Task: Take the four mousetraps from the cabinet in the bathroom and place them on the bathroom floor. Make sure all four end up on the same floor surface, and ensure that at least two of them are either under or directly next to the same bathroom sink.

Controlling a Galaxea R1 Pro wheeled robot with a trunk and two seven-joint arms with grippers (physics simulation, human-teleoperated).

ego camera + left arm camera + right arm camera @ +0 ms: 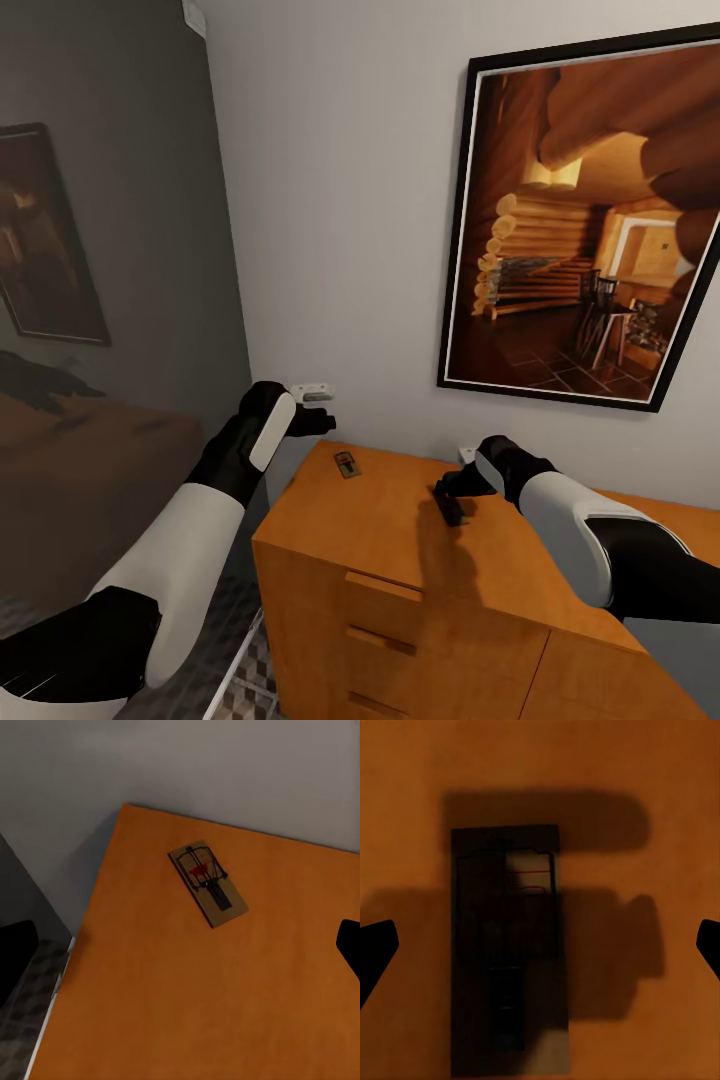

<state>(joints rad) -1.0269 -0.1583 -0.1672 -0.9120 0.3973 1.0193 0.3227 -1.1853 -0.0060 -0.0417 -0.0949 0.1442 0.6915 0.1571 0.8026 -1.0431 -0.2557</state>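
Two mousetraps lie on the top of an orange-brown wooden cabinet (400, 560). One mousetrap (347, 463) (208, 883) sits near the top's far left corner, a brown slab with dark wire and a red mark. My left gripper (318, 420) hovers open above and left of it, beside the wall. The other mousetrap (508, 945) lies in shadow directly under my right gripper (450, 503), which hangs open just above it, one fingertip (376, 949) on either side. The white cabinet and the sink are out of view.
A large framed picture of a log interior (590, 220) hangs on the white wall behind the cabinet. A grey wall with another dark picture (50, 235) and a dim bed (90, 470) lie to the left. Patterned floor tiles (245, 680) show beside the cabinet's left side.
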